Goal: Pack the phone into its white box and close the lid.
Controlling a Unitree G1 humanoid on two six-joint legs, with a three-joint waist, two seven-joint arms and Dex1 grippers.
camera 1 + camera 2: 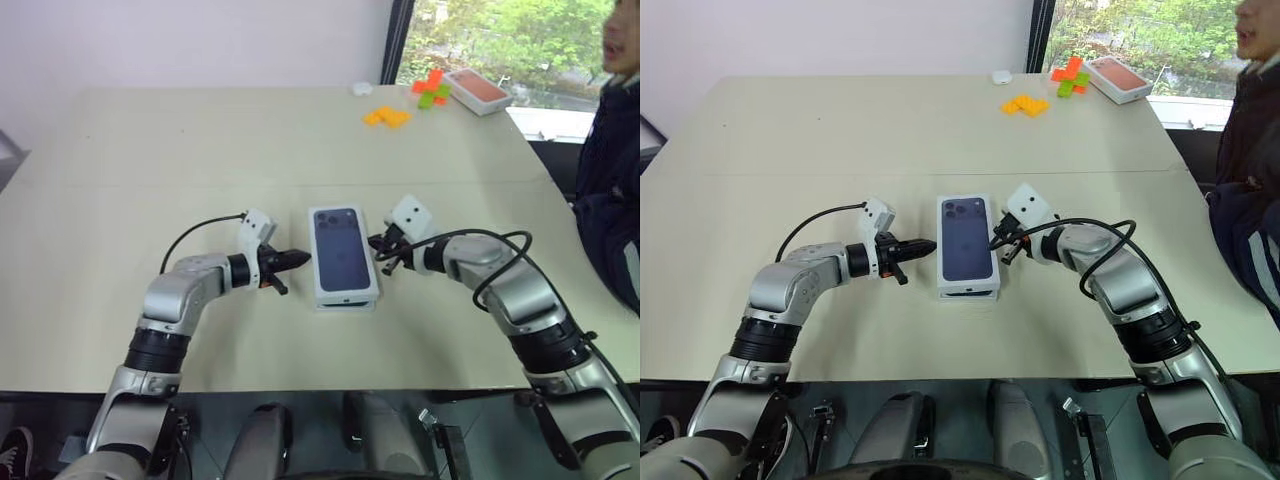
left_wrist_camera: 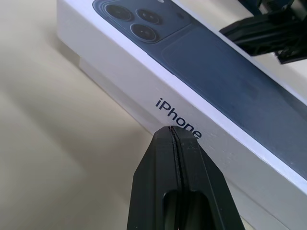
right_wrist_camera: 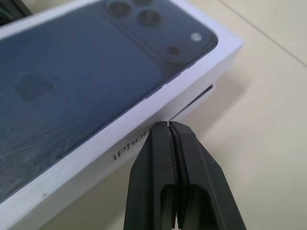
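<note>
The left gripper and right gripper, each with fingers pressed together and holding nothing, are flanking the lid, tips meeting its long side walls. The lid, printed with a dark blue phone back, is sitting over the white box, whose edge is peeking out beneath, on the beige table. A person is standing at the table's right.

"iPhone" in dark print on the lid — both long side walls, w/ part cut off on one side
</note>
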